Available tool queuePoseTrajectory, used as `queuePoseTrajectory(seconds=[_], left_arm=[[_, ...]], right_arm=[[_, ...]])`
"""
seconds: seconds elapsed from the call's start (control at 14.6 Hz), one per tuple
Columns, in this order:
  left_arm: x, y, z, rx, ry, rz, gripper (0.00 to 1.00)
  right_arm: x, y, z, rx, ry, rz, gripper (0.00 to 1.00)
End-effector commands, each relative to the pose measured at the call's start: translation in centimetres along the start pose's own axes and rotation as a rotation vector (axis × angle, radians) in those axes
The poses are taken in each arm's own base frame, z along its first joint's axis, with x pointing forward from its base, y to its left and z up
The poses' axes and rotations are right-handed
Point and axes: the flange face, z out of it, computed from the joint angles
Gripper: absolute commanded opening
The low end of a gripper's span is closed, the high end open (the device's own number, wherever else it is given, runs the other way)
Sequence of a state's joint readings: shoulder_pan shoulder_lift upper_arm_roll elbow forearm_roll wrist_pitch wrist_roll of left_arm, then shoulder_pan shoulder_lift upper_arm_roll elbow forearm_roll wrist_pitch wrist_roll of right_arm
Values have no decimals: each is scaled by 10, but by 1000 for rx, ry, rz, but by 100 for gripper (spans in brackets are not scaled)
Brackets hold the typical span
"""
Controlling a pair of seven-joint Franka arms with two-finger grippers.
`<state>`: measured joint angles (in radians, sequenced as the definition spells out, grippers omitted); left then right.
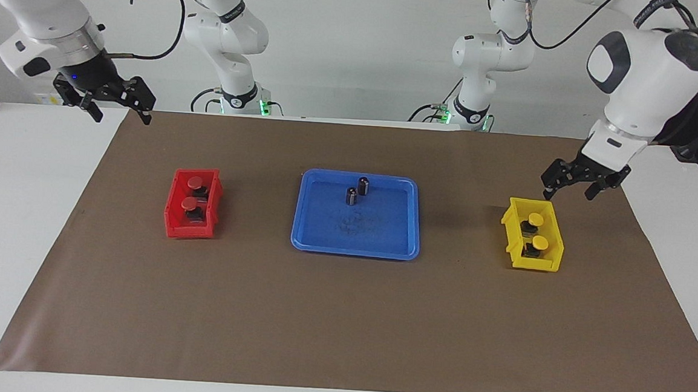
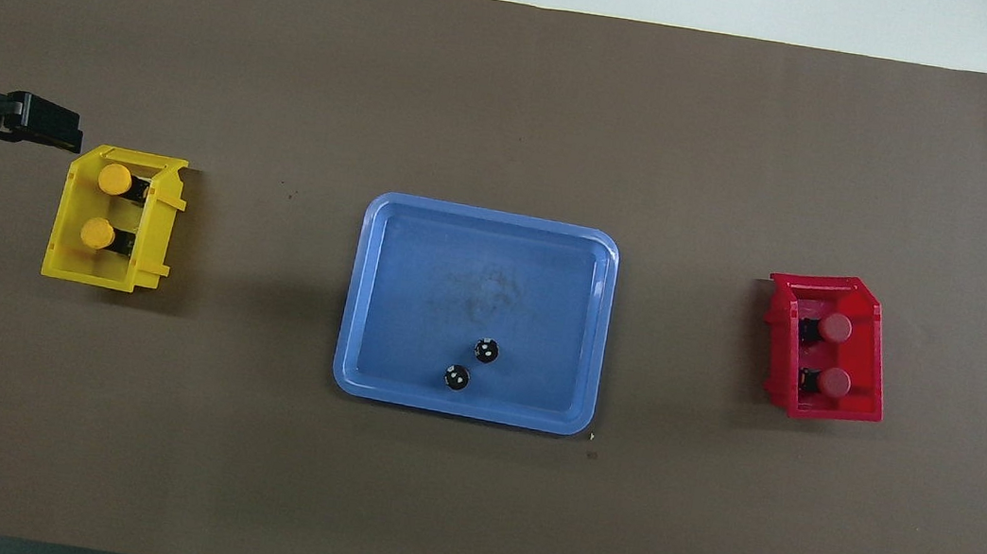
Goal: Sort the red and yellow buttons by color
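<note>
Count: two red buttons, two yellow buttons, two dark cylinders, two bins and one tray are seen on one brown mat [image 1: 341, 317].
Right gripper [image 1: 119, 104]: it is held in the air over the middle of the mat's edge at the right arm's end of the table, fingers spread apart, nothing between them; this arm is waiting.
Red bin [image 1: 173, 209]: a small, glossy, box-shaped plastic bin is set toward the right arm's end of the table; both red buttons are held in it.
Red buttons: one [image 1: 194, 182] is placed nearer to the robots and the other [image 1: 189, 202] just beside it, farther from them; each is a flat round cap on a black blocky base.
Blue tray [image 1: 355, 248]: a shallow rectangular tray with rounded corners is set at the middle of the mat; its floor looks scuffed.
Dark cylinders: two are stood upright in the tray, one [image 1: 363, 185] nearer to the robots than the other [image 1: 351, 196], close together.
Yellow bin [image 1: 512, 230]: a matching plastic bin is set toward the left arm's end; both yellow buttons are held in it.
Yellow buttons: one [image 1: 535, 219] lies nearer to the robots, the other [image 1: 540, 242] farther.
Left gripper [image 1: 569, 185]: it is raised over the yellow bin's end farther from the robots, fingers released and empty.
</note>
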<state>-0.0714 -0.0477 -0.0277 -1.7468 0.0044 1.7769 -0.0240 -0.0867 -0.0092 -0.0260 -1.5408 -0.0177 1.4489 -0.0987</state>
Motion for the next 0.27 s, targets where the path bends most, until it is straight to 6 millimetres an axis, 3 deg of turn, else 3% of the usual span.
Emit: queuePoseTrajectory(seconds=[0.0,0.21], left_arm=[[-18,12,-19,-11,-27,41,100],[-23,22,-31,-10,-53,57,100]], right_arm=[[0,4,-4,9,-2,23,100],[1,4,-5,8,11,23,100]])
